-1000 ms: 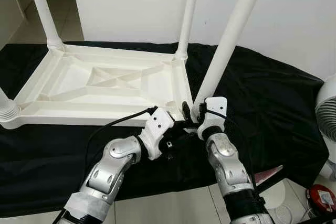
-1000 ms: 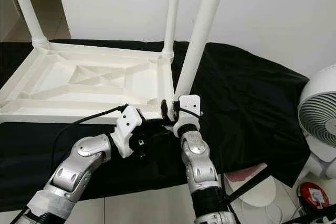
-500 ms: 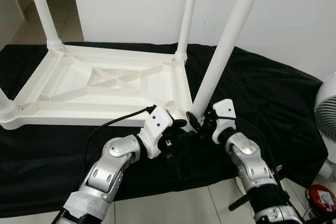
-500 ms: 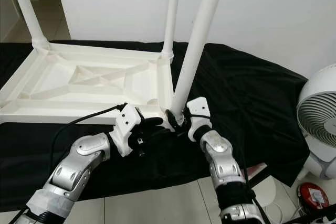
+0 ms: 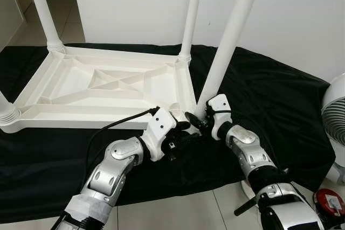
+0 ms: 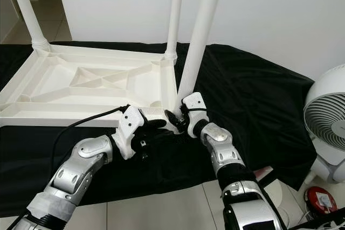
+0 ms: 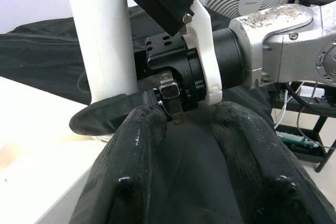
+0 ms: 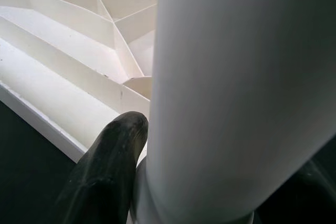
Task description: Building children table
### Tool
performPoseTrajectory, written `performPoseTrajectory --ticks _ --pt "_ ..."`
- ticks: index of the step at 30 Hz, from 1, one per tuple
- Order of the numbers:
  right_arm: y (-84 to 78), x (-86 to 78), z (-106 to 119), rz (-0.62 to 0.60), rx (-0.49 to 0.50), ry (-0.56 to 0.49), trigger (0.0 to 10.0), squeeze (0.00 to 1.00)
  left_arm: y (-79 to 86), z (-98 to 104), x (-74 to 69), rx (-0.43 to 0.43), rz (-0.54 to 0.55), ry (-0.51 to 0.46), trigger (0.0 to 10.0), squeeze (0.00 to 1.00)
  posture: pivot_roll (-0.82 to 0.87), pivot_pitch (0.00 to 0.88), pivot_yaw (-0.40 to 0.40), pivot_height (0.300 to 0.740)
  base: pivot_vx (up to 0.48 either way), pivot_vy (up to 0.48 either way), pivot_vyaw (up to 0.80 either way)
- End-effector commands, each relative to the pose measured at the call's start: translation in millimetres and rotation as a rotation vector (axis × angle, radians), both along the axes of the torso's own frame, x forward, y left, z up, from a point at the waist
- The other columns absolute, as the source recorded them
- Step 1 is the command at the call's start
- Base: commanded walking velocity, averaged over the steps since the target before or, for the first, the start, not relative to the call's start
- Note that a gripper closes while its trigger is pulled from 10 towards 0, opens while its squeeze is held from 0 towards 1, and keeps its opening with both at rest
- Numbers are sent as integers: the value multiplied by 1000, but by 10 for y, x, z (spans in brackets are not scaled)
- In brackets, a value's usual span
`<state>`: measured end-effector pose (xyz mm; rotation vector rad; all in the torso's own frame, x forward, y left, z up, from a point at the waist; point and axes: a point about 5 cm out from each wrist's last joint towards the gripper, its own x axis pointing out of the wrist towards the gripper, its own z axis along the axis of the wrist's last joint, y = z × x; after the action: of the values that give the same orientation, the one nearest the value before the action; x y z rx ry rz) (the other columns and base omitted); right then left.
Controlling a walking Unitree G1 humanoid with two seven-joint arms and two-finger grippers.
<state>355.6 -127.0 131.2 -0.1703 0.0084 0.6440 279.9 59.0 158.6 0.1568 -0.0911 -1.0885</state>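
Nearest the camera, both silver arms reach forward over the near edge of a black cloth point(image 5: 269, 95) that covers the surface under the work. The left claw point(image 5: 182, 133) sits low at the near right corner of the upturned white children table point(image 5: 108, 87), its two black fingers point(image 7: 131, 145) parted with nothing between them, pointed at the foot of the leg there. The right claw point(image 5: 198, 120) is at the base of that near right leg point(image 5: 229, 41), its fingers spread either side of the round tube and closed about it just above the socket. The table lies top down, ribbed underside up, left of centre. Further back, the far right leg point(image 5: 192, 14) and far left leg point(image 5: 43, 9) stand in their corners, and the foot of another leg shows at the near left corner. A white fan point(image 6: 326, 127) stands at the right edge. The leg looks like light, stiff, hollow plastic, smooth and apt to slip when twisted, so a hold low by the socket seems best.
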Motion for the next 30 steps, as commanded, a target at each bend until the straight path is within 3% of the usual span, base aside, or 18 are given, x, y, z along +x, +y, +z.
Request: performPoseTrajectory --ticks 1,9,10,11,19,30 --pt "75 -18 -31 51 0 5 0 0 5 11 3 -6 38 -6 10000 0 74 5 -98 740 0 0 0" --pt "47 -62 -120 68 2 20 0 0 12 5 -1 -9 42 -1 10000 0 66 15 -95 740 0 0 0" --pt "14 -66 -136 54 3 24 8314 0 4 8 6 -10 38 0 10000 0 55 15 -89 740 0 0 0" --pt "-16 -66 -146 36 8 31 10000 0 -3 11 11 -10 35 0 10000 0 52 15 -88 740 0 0 0" --pt "-104 -35 -173 -108 16 48 10000 0 -28 13 17 -11 22 0 10000 0 43 17 -82 740 0 0 0" --pt "168 -99 -176 -395 70 20 10000 0 -61 8 7 -13 2 7 10000 0 17 28 -70 740 0 0 0"
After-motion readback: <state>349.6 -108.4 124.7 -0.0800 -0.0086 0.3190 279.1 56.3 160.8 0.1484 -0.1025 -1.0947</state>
